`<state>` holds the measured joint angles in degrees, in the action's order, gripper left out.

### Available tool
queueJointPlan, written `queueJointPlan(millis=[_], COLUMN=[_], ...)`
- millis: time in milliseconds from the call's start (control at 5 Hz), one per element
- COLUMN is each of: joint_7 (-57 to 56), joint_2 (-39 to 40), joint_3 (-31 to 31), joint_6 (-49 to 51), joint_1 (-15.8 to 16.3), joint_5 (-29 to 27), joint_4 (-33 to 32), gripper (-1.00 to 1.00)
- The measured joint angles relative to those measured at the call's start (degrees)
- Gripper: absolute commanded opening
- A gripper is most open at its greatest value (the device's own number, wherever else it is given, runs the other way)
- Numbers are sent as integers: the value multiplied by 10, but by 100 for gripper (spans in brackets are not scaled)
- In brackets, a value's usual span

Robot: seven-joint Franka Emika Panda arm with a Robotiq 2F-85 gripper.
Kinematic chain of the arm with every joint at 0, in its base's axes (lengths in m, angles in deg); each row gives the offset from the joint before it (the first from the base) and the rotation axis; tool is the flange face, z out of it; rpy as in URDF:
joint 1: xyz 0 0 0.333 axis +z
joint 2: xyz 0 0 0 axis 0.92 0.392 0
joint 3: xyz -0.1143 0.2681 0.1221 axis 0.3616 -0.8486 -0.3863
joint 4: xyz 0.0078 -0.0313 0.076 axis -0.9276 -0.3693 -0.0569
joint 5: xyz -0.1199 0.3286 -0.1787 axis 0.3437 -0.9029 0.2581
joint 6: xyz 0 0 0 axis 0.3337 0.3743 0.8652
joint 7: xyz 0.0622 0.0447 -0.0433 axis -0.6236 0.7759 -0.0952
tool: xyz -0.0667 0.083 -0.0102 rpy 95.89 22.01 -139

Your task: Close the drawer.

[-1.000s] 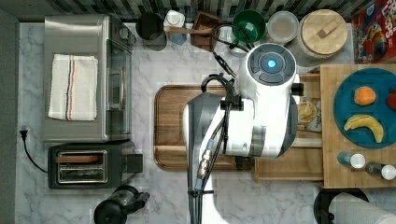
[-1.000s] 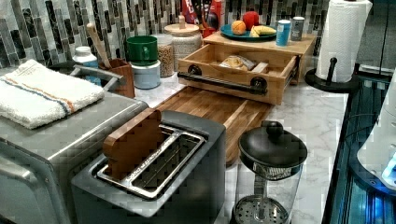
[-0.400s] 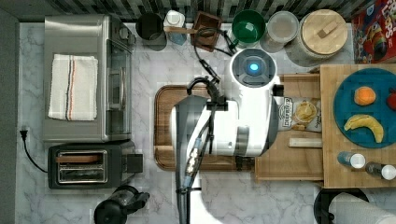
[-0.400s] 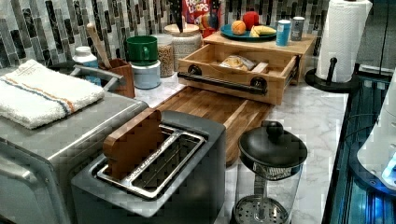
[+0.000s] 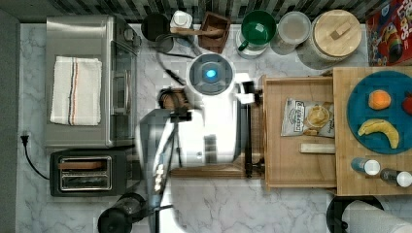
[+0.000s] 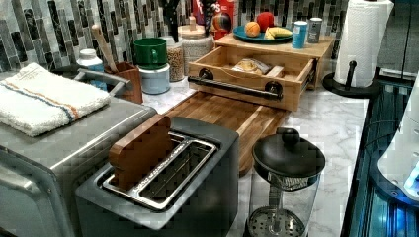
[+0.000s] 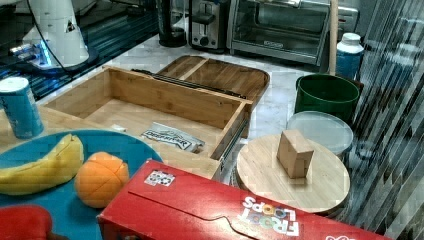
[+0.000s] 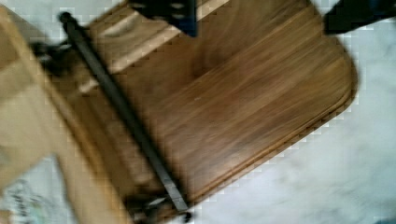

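The drawer (image 5: 299, 165) stands open, its handle (image 5: 248, 131) overhanging the board's (image 6: 232, 114) edge. In the top view the arm (image 5: 204, 126) covers the board just left of the handle. Jaw state: mostly open.

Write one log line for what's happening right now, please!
task: close drawer | drawer: open, chip bag inside | handle: untouched | arm: above cutting board

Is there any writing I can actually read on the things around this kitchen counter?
"FROOT LOOPS": on the red cereal box, seen upside down in the right view.
Snack packet in the open drawer: print too blurred to read.
Toaster oven: small front label, unreadable.
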<state>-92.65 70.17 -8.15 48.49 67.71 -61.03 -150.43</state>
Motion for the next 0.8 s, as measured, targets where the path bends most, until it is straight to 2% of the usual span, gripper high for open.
queueJointPlan(millis=[200,400,600,800], joint_7=[-30,-89,-149,-159], joint_2=[-3,-4,-1,4], joint_3=[-30,-36,-35,-26], joint_6=[-51,-130,-162,-199], joint_1=[8,20,20,19], joint_5=[0,0,18,43], joint_4=[-25,-71,-113,-154], gripper=[-100,-100,-100,-100])
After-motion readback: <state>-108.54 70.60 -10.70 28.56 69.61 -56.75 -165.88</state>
